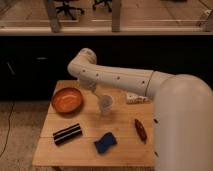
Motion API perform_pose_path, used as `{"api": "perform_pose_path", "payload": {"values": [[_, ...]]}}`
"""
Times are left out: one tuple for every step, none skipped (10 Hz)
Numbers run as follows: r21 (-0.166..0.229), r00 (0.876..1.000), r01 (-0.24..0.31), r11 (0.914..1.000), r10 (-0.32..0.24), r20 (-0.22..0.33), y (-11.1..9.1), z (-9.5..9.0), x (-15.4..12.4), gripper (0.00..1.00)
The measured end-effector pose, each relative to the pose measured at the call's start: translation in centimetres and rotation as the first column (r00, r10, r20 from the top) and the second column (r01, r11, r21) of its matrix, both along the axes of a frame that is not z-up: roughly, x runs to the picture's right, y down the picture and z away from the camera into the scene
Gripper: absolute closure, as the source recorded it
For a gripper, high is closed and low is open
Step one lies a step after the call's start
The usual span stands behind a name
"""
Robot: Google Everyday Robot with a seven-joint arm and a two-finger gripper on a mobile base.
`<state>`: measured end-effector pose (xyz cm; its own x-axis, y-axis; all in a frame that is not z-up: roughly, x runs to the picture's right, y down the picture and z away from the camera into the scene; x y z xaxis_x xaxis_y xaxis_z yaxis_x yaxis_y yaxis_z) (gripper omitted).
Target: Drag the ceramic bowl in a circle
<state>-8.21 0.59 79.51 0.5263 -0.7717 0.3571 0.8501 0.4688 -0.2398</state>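
The ceramic bowl [67,100], round, shallow and glossy orange-brown, sits at the left of the wooden table [125,150]. My white arm reaches in from the right, bends at an elbow above the table's back left, and comes down between the bowl and a small translucent white cup [105,104]. My gripper [95,91] hangs just right of the bowl's far rim and just above and left of the cup. It is largely hidden under the wrist. It does not touch the bowl.
A black striped bar [67,133] lies at the front left, a blue sponge [105,142] at the front middle, a red-brown oblong item [140,130] at the right. A white packet [135,98] lies at the back right under the arm. A dark counter stands behind the table.
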Motion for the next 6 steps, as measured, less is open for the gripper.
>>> {"api": "perform_pose_path", "payload": {"values": [[-0.002,1.000,0.017,0.9998,-0.017,0.014,0.2,0.5,-0.8,0.20],[-0.003,0.999,0.027,0.9996,-0.027,0.021,0.3,0.9,-1.1,0.20],[-0.005,0.999,0.034,0.9994,-0.034,0.028,0.5,1.2,-1.3,0.20],[-0.007,0.999,0.041,0.9992,-0.040,0.034,0.5,1.6,-1.5,0.20],[-0.010,0.998,0.051,0.9987,-0.050,0.041,0.7,2.1,-1.9,0.20],[-0.013,0.997,0.062,0.9980,-0.061,0.049,0.9,2.5,-2.5,0.20]]}}
